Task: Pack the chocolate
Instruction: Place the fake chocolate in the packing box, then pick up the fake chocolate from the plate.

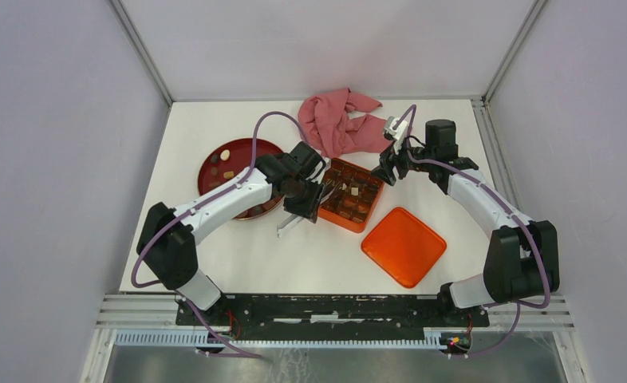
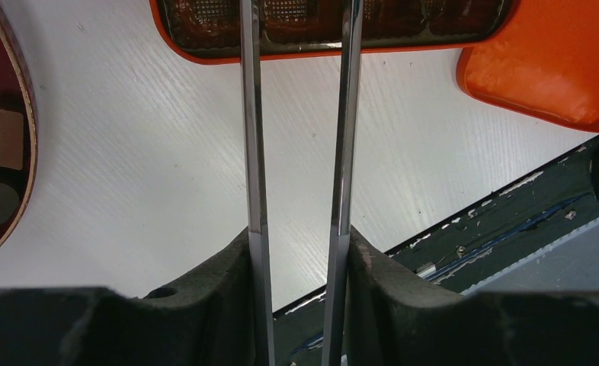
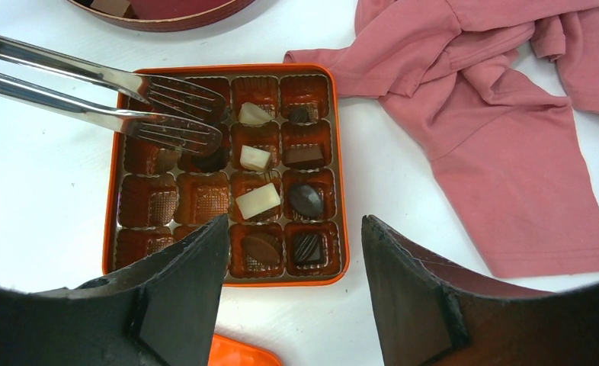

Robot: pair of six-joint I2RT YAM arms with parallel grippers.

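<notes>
Tongs (image 2: 254,152) between half-open left fingers (image 2: 418,305)

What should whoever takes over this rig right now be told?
Left end effector: shut on the tongs, tips over the tin.
Right end effector: open, empty, hovering beside the tin.
Done: about half the tin's cells hold chocolate.
Left to do: move the pieces on the plate across, then likely fit the lid lying beside the tin.

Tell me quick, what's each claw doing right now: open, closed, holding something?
Left gripper: closed on the metal tongs.
Right gripper: open, holding nothing.
</notes>
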